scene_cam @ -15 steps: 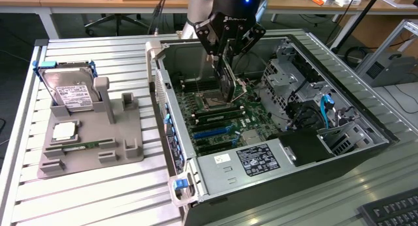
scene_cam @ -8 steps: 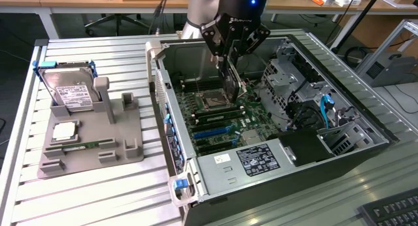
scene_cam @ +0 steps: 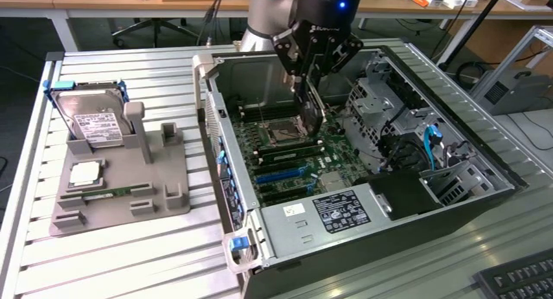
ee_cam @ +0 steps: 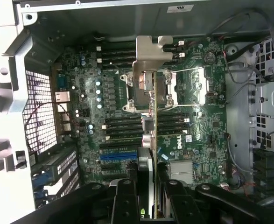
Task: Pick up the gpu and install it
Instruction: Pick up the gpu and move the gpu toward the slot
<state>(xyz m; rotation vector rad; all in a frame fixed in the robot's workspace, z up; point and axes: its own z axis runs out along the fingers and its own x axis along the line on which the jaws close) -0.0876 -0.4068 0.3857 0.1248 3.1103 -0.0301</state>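
Clearly the gpu [scene_cam: 310, 108] is in hand: the pincer [scene_cam: 307, 71] is pinching it by its upper edge, fingers pressed on the two flat faces, so the card hangs on edge with its contact side pointing down at the motherboard [scene_cam: 298, 160]. That thin-edge grip makes sense, since a card has to go into a slot edge first. In the wrist view the pincer [ee_cam: 146, 198] looks straight down along the card, which shows as a narrow strip with its silver bracket [ee_cam: 151, 53] at the far end.

Taking the CPU socket [scene_cam: 283, 134] as the mark, the gpu hangs just to the right of it in the exterior view, inside the open computer case [scene_cam: 484, 189], and appears to be clear of the board; whether its lowest corner touches anything I cannot tell. The blue expansion slot [scene_cam: 281, 175] lies apart from the socket, beyond the black memory slots [scene_cam: 289, 153], and the card is not over it, so I judge the card lifted but not seated.

Well away from the socket, outside the case, a grey parts tray [scene_cam: 168, 195] sits on the table [scene_cam: 129, 260], holding a hard drive [scene_cam: 95, 125] upright in a stand.
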